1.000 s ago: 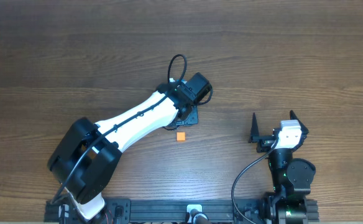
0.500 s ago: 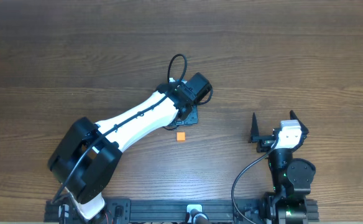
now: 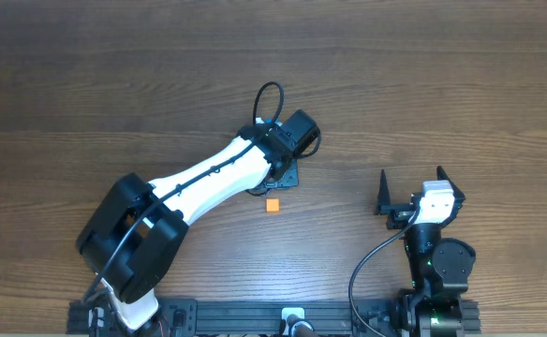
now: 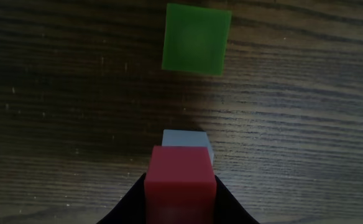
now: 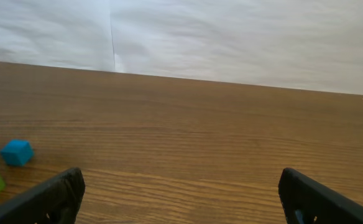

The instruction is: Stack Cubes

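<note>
- Under both arms, the wooden table (image 3: pixel 461 75) carries all the cubes.
- left arm (image 3: pixel 213 178): it stands at the lower left and stretches slantwise toward the table's middle, with its wrist bent downward over the cubes.
- right arm (image 3: pixel 433 253): it is folded up close to its base, and its wrist looks out level across the table.
- right gripper (image 3: pixel 411 174): its jaws are spread wide and released, with nothing between them and nothing touching them.
- left gripper (image 4: pixel 180 194): its jaws are clenched on the red cube (image 4: pixel 180 177), one dark finger against each side.
- green cube (image 4: pixel 196 38): it lies flat on the wood, well ahead of the left jaws and apart from the other cubes.
- grey cube (image 4: pixel 188 140): it shows just past the red cube's far edge, lower down; I cannot tell whether the two touch.
- orange cube (image 3: pixel 273 206): it sits alone near the left jaws, on the side toward the arms' bases.
- blue cube (image 5: pixel 16 152): it rests a little ahead of the right jaws, off to one side.
</note>
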